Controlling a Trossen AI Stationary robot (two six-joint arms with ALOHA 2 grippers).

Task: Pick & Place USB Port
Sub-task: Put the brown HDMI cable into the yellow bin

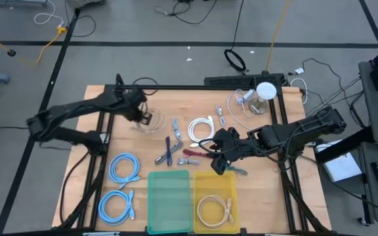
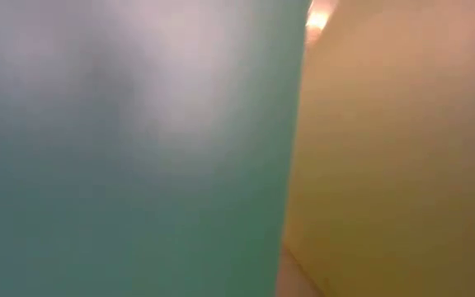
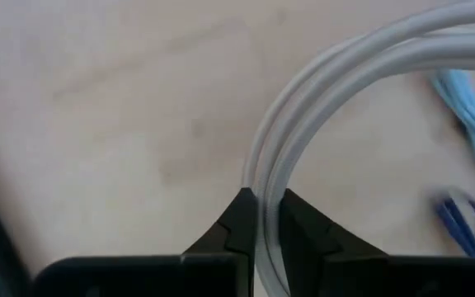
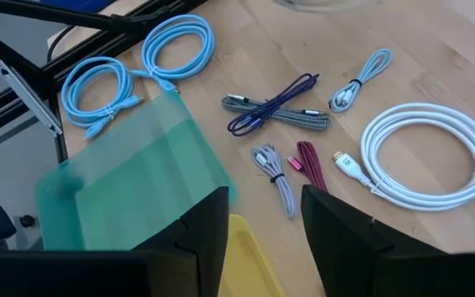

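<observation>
Several coiled USB cables lie on the wooden table. My left gripper is at the table's far left part, shut on a pale grey-white coiled cable that is held up above the wood. My right gripper hovers open near the table's middle, over the far edge of the yellow tray, and holds nothing. Ahead of it lie a white coil, a red braided cable, a grey one and a crossed purple and grey pair. My left gripper pinches the pale cable's coil between its two fingertips, taking two or three strands of the loop together. The fingers lie across the strands. The rest of the loop curves away over the table.
A green tray and the yellow tray, which holds a cream coil, stand at the near edge and fill the low view. Two light blue coils lie near left. A white device with cables sits far right.
</observation>
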